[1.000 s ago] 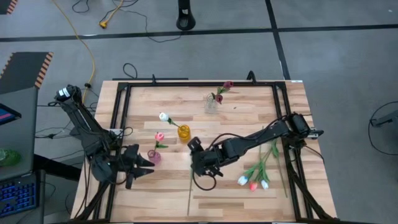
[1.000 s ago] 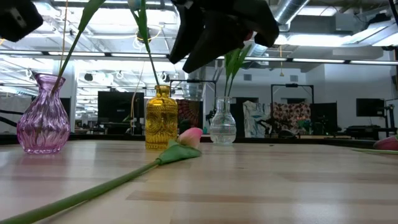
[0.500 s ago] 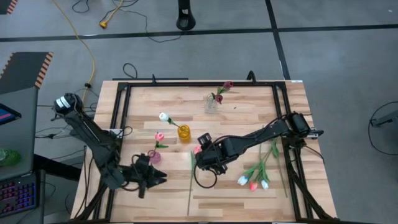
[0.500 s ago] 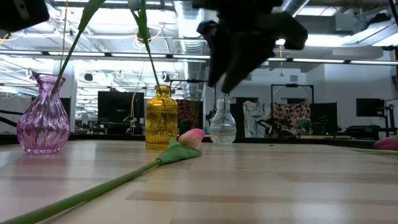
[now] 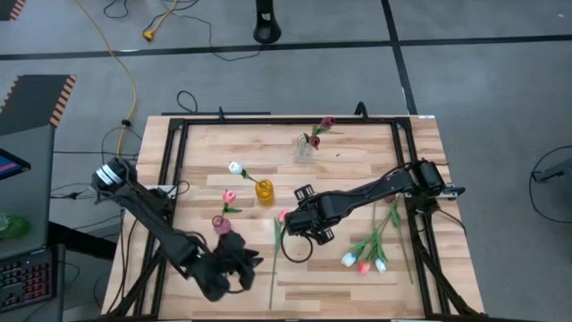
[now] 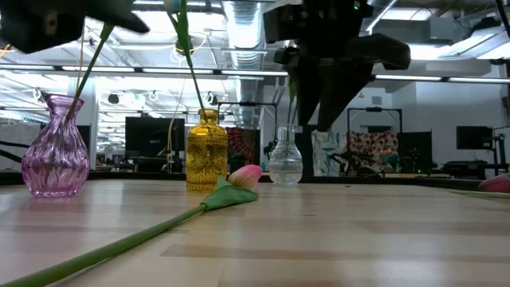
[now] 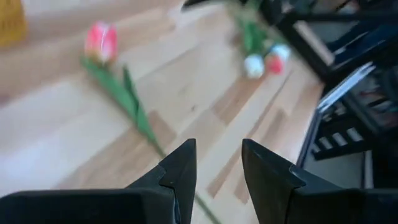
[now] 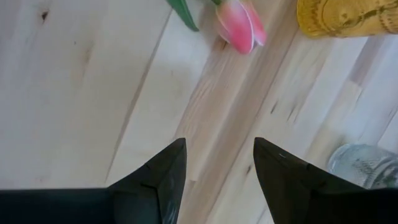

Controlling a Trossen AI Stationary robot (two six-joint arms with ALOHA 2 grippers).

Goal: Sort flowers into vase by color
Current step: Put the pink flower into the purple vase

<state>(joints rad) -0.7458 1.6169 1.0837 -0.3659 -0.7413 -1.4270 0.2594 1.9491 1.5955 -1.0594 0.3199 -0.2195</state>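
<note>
Pink-headed, with a long thin green stem and leaves, one tulip (image 5: 280, 217) is seen lying flat at the worktop's (image 5: 357, 165) centre. Both the left gripper (image 5: 239, 266) and right gripper (image 5: 299, 217) are held with jaws spread, empty.

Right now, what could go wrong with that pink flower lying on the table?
The pink tulip lies flat on the table beside the yellow vase. The right gripper, open and empty, hangs close over its head, so reaching down might squash the bloom or bump the vase. The left gripper, also open, is near the thin stem; pinching it there might bend it. Both arms are close together and might collide.
</note>
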